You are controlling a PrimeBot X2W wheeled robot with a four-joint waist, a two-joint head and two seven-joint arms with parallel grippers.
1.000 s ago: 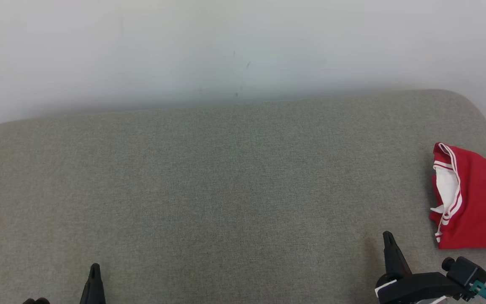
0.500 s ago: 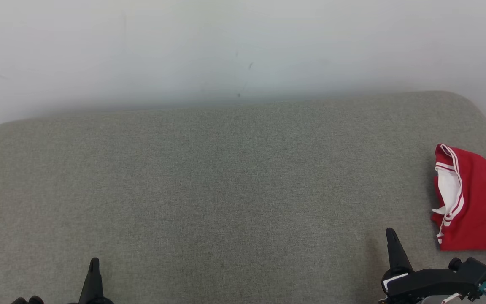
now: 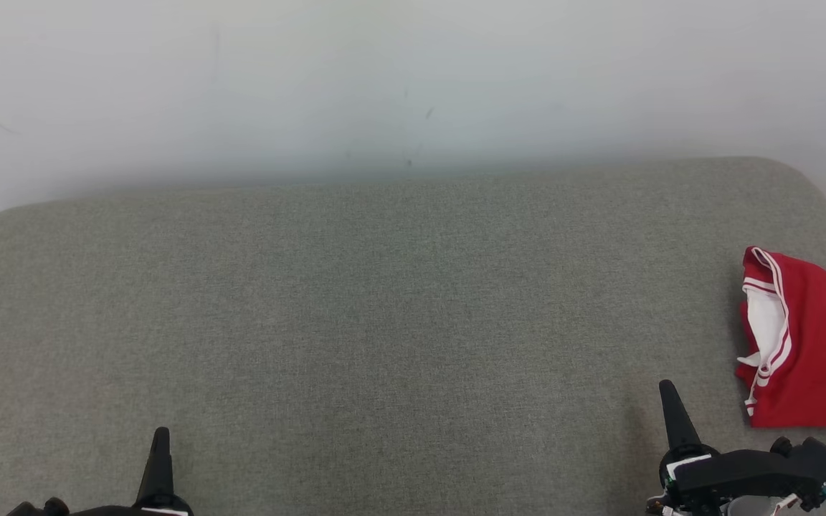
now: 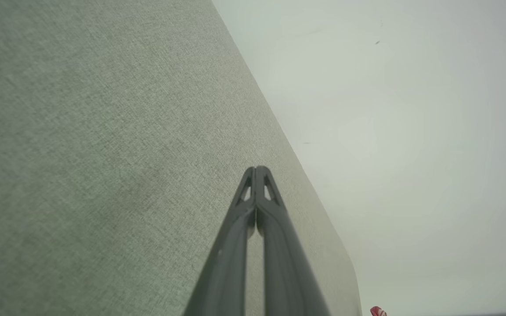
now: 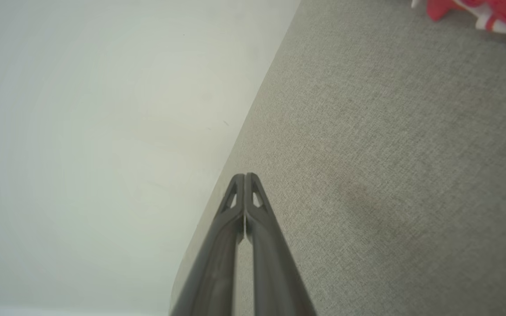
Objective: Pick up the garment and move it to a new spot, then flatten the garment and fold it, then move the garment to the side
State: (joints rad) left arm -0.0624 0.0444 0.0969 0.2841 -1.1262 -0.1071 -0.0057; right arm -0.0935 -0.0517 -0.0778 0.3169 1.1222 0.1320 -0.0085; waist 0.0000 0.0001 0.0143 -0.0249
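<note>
Jaws of the left gripper (image 3: pixel 160 438) and the right gripper (image 3: pixel 668 393) are both pressed fully together, gripping nothing, low over the grey fabric-covered bench (image 3: pixel 384 308). The red garment with white striped trim (image 3: pixel 818 344) lies at the bench's right end, near the right gripper but not touching it.

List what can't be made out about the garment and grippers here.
- Garment: the head view's right edge cuts it off, so its kind and full shape are unclear.
- Garment, left wrist view: a red speck at the bottom edge, too small to read.
- Left gripper, right gripper: the head view's bottom edge cuts off their bases.
</note>
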